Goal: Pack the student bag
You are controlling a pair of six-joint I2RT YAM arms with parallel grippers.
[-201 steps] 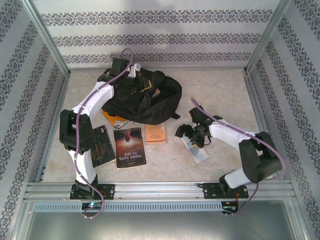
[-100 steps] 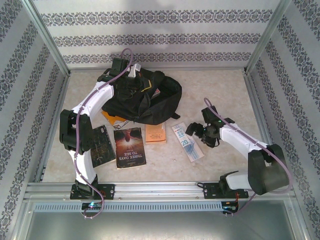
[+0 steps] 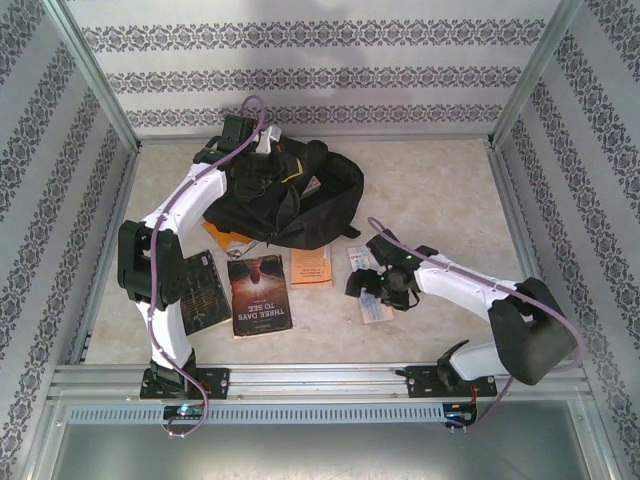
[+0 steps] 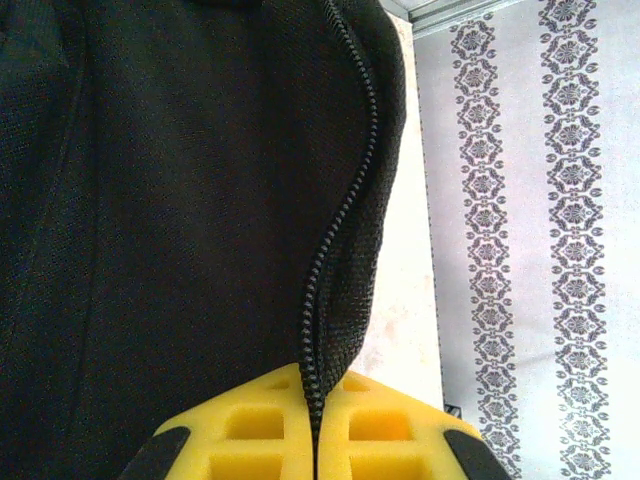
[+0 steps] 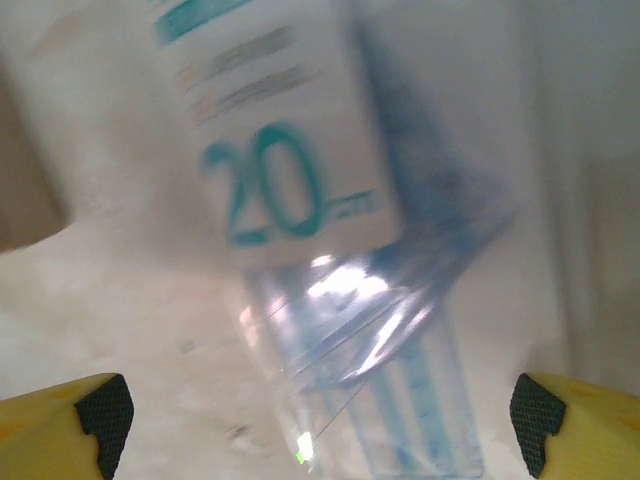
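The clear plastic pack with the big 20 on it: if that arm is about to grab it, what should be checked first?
1. Right fingers open wide: ok.
2. Plastic pack lying between them: ok.
3. Pack apart from the orange booklet in the top view: ok.
4. Left fingers shut on the student bag at its zipper edge: ok.
5. Bag mouth open enough to take the pack: cannot tell.
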